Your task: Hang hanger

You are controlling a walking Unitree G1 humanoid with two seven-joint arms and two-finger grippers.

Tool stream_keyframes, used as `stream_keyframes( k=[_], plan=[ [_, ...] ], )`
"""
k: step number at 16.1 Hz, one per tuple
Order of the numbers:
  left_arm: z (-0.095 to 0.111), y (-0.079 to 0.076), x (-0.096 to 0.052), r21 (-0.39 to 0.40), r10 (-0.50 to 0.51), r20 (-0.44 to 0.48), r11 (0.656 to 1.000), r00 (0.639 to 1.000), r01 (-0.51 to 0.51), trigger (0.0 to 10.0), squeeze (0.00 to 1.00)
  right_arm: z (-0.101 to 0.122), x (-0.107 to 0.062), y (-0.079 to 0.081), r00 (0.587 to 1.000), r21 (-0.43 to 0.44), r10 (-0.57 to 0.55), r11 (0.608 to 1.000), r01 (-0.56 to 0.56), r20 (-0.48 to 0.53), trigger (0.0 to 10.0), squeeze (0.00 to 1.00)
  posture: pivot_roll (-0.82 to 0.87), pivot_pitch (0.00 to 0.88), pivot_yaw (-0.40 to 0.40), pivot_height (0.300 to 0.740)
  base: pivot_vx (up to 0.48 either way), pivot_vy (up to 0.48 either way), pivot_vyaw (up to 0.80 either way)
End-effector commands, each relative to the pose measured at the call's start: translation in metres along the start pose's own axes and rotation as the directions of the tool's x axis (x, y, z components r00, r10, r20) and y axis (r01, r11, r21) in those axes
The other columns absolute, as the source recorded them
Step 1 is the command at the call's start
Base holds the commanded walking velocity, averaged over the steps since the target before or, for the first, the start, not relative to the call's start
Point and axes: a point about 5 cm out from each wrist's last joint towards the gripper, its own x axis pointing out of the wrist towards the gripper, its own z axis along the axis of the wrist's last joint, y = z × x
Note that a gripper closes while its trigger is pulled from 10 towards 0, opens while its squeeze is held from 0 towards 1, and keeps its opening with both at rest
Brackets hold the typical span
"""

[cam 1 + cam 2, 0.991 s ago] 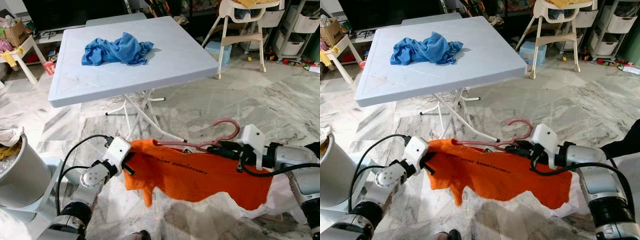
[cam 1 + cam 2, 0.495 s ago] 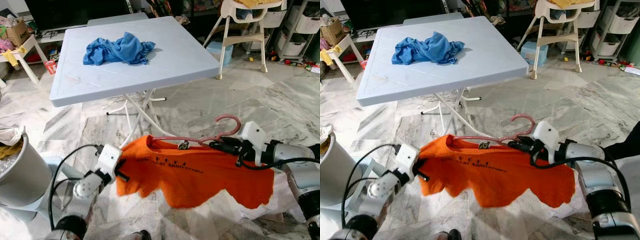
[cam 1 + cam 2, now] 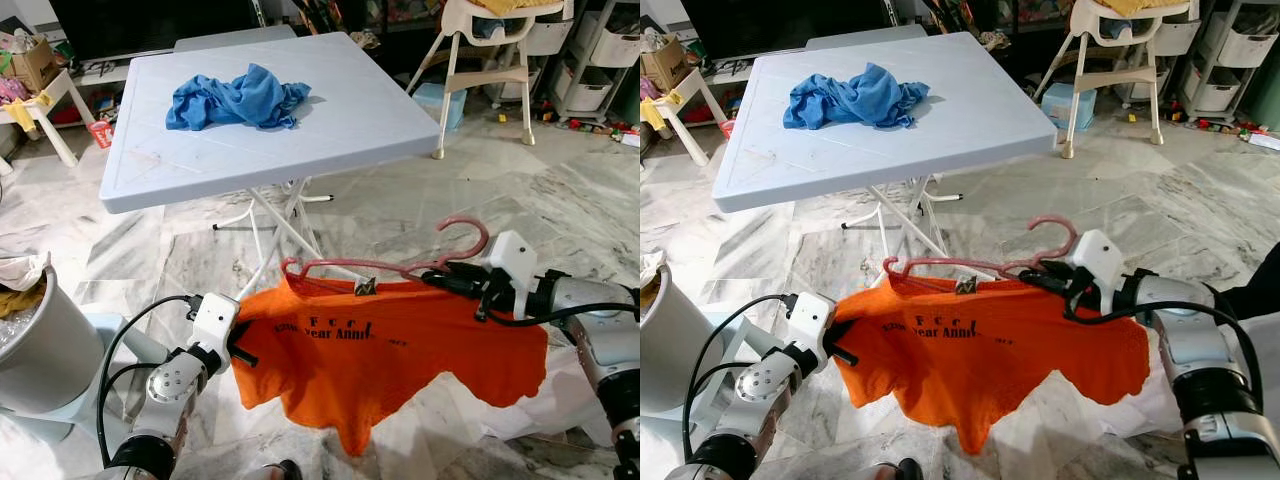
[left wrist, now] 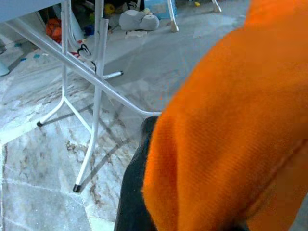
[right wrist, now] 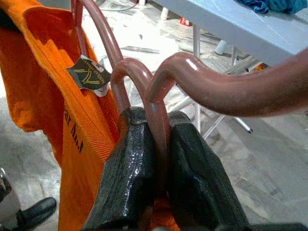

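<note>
A pink hanger (image 3: 400, 262) of smooth, rounded tubing rides low over the marble floor (image 3: 400, 200), its hook curling up beside the right tool (image 5: 159, 159), whose two black rubbery fingers are pressed together on the tube just below the hook. An orange T-shirt (image 3: 390, 350) of soft knit cloth with dark lettering across the chest sags from the hanger, the collar label showing at the neck and the hem ragged and uneven. The left tool (image 3: 240, 345) is pinching the shirt's outer edge, pulling the cloth sideways. By the look of it the shirt is being drawn off the hanger; the hanging proper is not yet done, and the next move seems to call for pulling the hanger the rest of the way out of the shirt, then finding a rail. Behind stands a pale folding worktop (image 3: 350, 110) on thin white legs, a crumpled blue cloth (image 3: 235, 98) upon it.
</note>
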Motion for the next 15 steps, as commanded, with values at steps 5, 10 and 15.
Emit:
stream_keyframes(
  k=[5,10,15],
  plan=[
    [0.005,-0.013,0.006,-0.062,0.022,0.030,0.998,0.999,-0.020,0.0,0.00,0.022,-0.002,-0.026,0.935,0.133,-0.292,0.954,0.269,0.201,0.0,0.00,-0.13,0.048,0.091,0.740,0.000,0.000,0.00],
    [0.025,-0.035,0.024,-0.074,-0.034,0.094,0.996,0.995,0.041,0.0,0.00,0.027,0.029,-0.010,0.838,0.360,-0.452,0.870,0.338,0.306,0.0,0.00,-0.14,0.047,0.098,0.740,0.000,0.000,0.00],
    [0.034,-0.041,0.030,-0.059,-0.058,0.106,0.996,0.993,0.065,0.0,0.00,0.026,0.050,0.019,0.835,0.386,-0.430,0.875,0.292,0.342,0.0,0.00,-0.15,0.046,0.106,0.740,0.000,0.000,0.00]
  ],
)
